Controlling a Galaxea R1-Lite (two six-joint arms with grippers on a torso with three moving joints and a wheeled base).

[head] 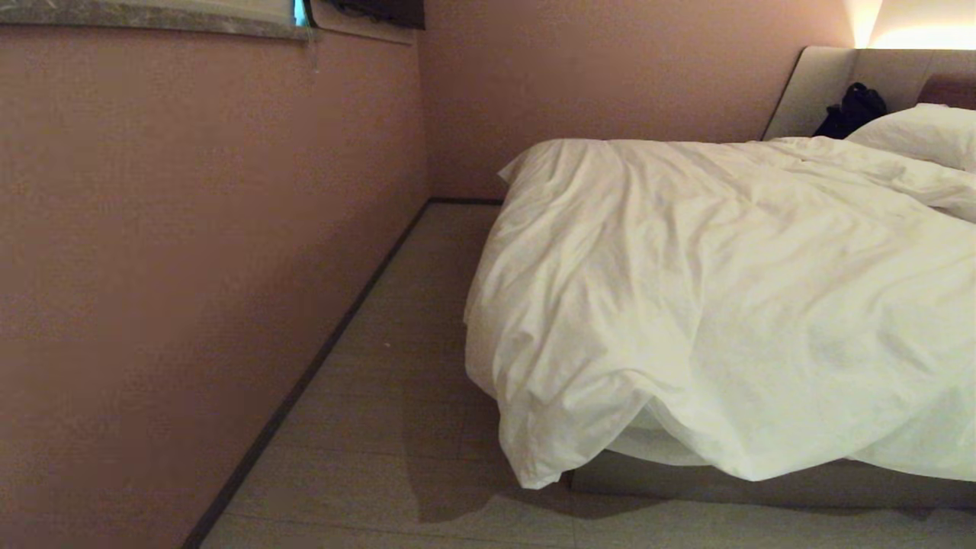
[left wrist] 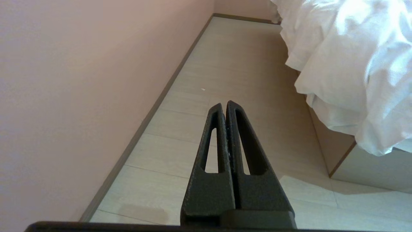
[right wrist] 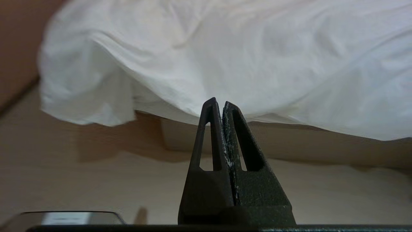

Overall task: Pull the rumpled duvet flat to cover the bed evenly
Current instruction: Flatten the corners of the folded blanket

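Note:
The white duvet [head: 724, 290] lies wrinkled over the bed, its near corner hanging down past the grey-beige base [head: 762, 480] toward the floor. Neither arm shows in the head view. In the right wrist view my right gripper [right wrist: 218, 102] is shut and empty, pointing at the duvet's hanging foot edge [right wrist: 225, 64] with the bed base [right wrist: 305, 145] below it. In the left wrist view my left gripper [left wrist: 224, 104] is shut and empty over the floor, with the duvet [left wrist: 347, 64] off to one side.
A pinkish wall [head: 191, 267] runs along the left, leaving a strip of pale floor [head: 396, 366] between it and the bed. At the head end are a white pillow [head: 923, 133], a black object [head: 854, 110] and the padded headboard [head: 816, 84].

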